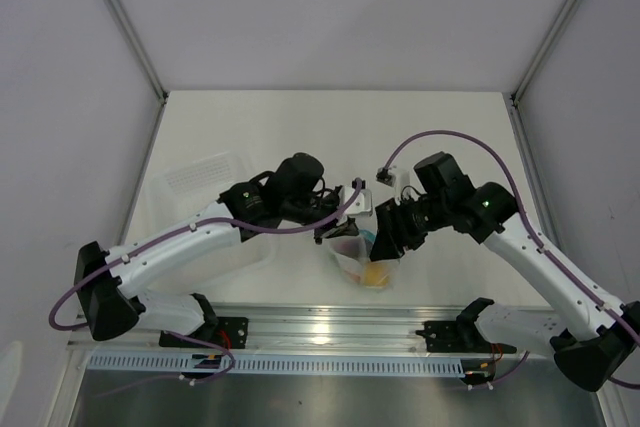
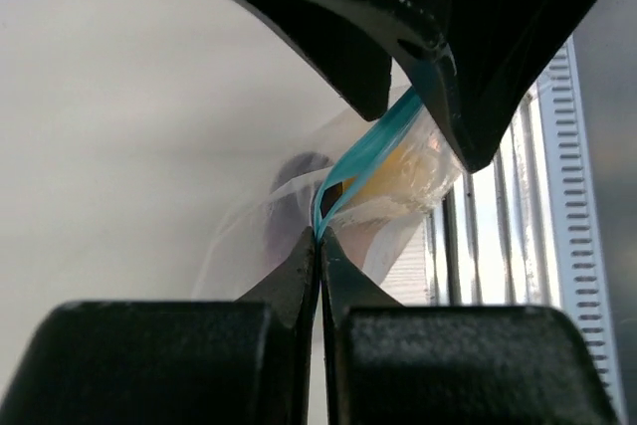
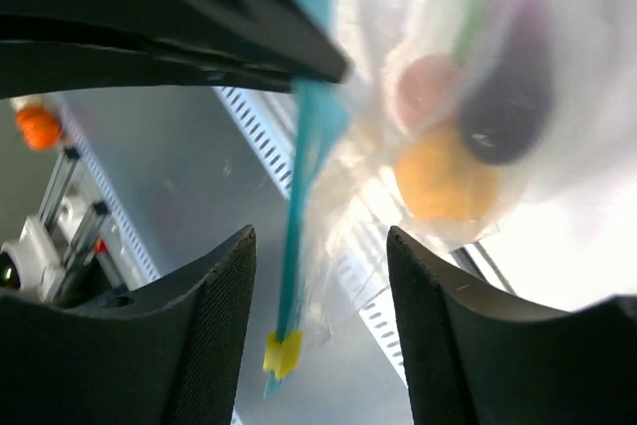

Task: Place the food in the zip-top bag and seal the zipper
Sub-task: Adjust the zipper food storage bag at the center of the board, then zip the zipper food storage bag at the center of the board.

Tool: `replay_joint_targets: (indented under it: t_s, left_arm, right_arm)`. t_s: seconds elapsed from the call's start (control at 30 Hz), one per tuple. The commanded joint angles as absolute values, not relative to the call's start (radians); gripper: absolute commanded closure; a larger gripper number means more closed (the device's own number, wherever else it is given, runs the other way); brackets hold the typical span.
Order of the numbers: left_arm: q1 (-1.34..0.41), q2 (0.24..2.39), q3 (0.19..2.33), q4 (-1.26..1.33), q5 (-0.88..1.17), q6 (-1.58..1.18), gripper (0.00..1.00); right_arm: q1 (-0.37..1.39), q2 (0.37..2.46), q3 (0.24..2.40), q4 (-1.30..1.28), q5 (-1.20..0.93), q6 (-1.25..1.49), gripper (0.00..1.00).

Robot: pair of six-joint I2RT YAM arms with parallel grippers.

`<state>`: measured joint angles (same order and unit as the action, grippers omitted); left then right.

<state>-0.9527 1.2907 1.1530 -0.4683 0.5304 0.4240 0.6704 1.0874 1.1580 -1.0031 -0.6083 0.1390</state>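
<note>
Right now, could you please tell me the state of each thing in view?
Crinkly clear plastic zip-top bag: held by its top edge, food inside.
Thin light blue zipper strip: small gap beside the pinch, not fully sealed.
Small toy food pieces, yellow, pink, purple, green: inside the bag.
Left gripper: shut on the zipper strip.
Right gripper: open, straddling the strip.

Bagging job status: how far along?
Done: food sits inside the bag. In hand: left end effector pinches the zipper; right end effector stands open astride it. To do: zipper shows a gap, so sealing remains.
</note>
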Motion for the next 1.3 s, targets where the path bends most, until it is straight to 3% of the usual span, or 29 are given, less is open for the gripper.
replay_joint_targets:
  t_s: [0.0,0.17,0.5,0.83,1.13,1.27]
  left_arm:
    - [-0.954,1.318,1.238,-0.551,0.454,0.244,1.00]
    - [-0.954,1.312,1.229,-0.528,0.420,0.057,1.00]
    - [-0.954,1.332,1.259,-0.604,0.393,0.011,0.99]
    - [-0.948,1.373,1.328,-0.649,0.382,-0.061,0.99]
    - [-0.943,1.381,1.339,-0.657,0.388,-0.066,0.99]
    - [-0.942,1.379,1.338,-0.661,0.390,-0.066,1.00]
  right_arm:
    - [0.626,1.037,1.140,-0.970,-0.515,0.181,0.41]
    - [0.559,0.964,1.052,-0.882,-0.525,0.225,0.43]
    - [0.545,0.887,0.980,-0.799,-0.531,0.275,0.48]
    - [0.535,0.813,0.962,-0.834,-0.534,0.318,0.42]
    - [0.534,0.765,0.920,-0.807,-0.515,0.350,0.62]
    - [0.531,0.753,0.911,-0.810,-0.497,0.354,0.64]
